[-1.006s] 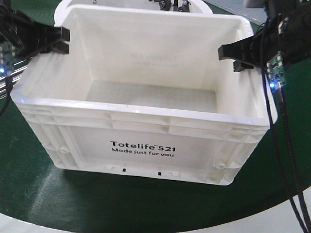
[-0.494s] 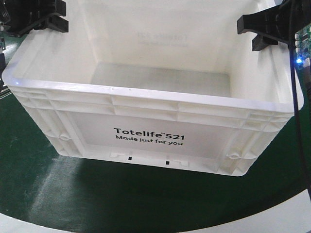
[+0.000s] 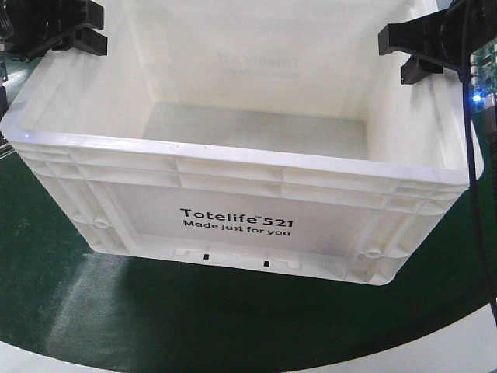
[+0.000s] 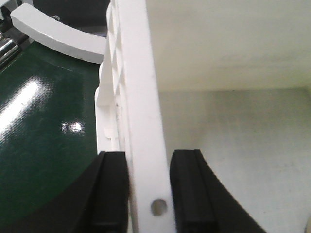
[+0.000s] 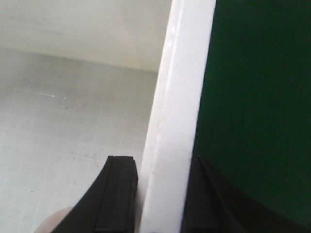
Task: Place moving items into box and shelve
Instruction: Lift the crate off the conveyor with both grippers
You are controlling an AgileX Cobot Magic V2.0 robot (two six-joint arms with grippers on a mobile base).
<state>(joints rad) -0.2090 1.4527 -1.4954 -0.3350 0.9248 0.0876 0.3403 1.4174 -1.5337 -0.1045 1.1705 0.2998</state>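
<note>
The left jaws grip the wall of the box (image 3: 233, 159) at 10 o'clock. The right jaws grip its wall at 2 o'clock.

Bright, even overhead light bleaches the white box (image 3: 233, 167) nearly flat; it casts a soft shadow on the green tabletop (image 3: 85, 311), which shows pale glare streaks. A blue LED (image 3: 475, 98) flares. Both wrist views look soft and grainy up close.
</note>
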